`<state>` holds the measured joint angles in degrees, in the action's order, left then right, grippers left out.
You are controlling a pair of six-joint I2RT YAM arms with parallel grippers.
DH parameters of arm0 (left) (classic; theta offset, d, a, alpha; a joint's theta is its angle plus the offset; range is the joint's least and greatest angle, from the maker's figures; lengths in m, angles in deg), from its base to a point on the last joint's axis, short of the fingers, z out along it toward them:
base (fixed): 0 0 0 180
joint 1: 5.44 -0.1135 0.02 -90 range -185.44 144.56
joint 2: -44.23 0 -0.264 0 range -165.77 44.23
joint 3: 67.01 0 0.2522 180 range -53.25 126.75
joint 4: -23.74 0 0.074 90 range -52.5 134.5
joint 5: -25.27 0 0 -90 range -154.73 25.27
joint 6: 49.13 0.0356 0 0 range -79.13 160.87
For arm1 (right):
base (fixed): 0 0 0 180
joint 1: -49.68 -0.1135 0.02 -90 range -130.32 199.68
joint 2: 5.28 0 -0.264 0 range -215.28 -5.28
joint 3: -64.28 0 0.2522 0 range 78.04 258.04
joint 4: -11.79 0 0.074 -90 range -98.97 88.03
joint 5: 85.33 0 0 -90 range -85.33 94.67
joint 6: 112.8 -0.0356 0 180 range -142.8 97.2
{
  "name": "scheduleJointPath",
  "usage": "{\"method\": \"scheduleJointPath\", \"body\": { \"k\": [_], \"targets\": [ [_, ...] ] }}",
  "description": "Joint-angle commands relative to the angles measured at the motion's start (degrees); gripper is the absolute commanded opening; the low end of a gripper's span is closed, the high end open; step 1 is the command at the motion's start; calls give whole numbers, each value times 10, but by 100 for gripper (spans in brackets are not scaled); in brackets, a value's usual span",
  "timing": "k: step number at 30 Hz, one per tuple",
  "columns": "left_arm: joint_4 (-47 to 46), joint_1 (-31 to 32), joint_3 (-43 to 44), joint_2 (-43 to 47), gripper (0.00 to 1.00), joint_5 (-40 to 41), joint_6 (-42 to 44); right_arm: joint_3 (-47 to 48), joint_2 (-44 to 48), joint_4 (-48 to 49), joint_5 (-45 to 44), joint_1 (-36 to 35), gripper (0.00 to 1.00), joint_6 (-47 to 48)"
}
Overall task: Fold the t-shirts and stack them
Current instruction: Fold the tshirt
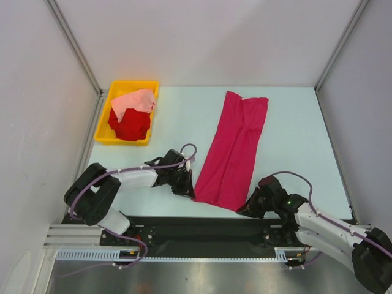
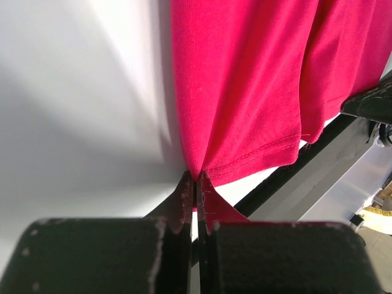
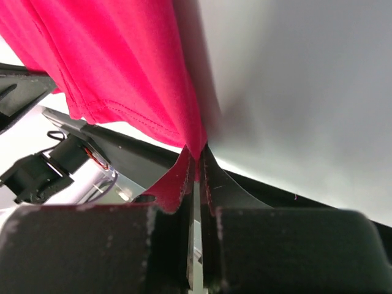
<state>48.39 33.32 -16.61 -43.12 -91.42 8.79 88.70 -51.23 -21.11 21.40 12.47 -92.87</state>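
Top view: magenta t-shirt (image 1: 233, 150) lies as a long narrow strip on the table (image 1: 294, 141), running from far centre to the near edge, with the left gripper (image 1: 187, 187) at its near left corner and the right gripper (image 1: 248, 208) at its near right corner. The red t-shirt (image 1: 130, 125) and pale pink t-shirt (image 1: 138, 101) sit bunched in the yellow bin (image 1: 104, 125) at far left, pink on top. Left wrist view: jaws pressed together, clamping the hemmed corner of the magenta cloth. Right wrist view: jaws likewise together, pinching the other hemmed corner, cloth caught between the fingertips.
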Motion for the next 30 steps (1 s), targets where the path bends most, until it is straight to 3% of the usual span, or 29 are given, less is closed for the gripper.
{"method": "scheduleJointPath", "body": {
  "k": [1,8,15,17,18,24,30],
  "targets": [
    [8,9,-14,31,0,9,-6,-7,17,-29,-26,-23,0,-31],
    [33,25,18,46,0,11,-7,25,17,-42,-36,-19,0,-15],
    [77,25,81,38,0,17,8,96,-13,-94,-15,42,0,55],
    [79,25,84,28,0,18,10,101,-13,-106,-8,49,32,59],
    [77,25,82,27,0,17,10,103,-12,-121,-11,49,39,61],
    [63,25,62,24,0,9,6,109,7,-182,-6,50,46,77],
    [61,25,57,21,0,6,10,67,3,-128,17,57,46,54]
  ]
}}
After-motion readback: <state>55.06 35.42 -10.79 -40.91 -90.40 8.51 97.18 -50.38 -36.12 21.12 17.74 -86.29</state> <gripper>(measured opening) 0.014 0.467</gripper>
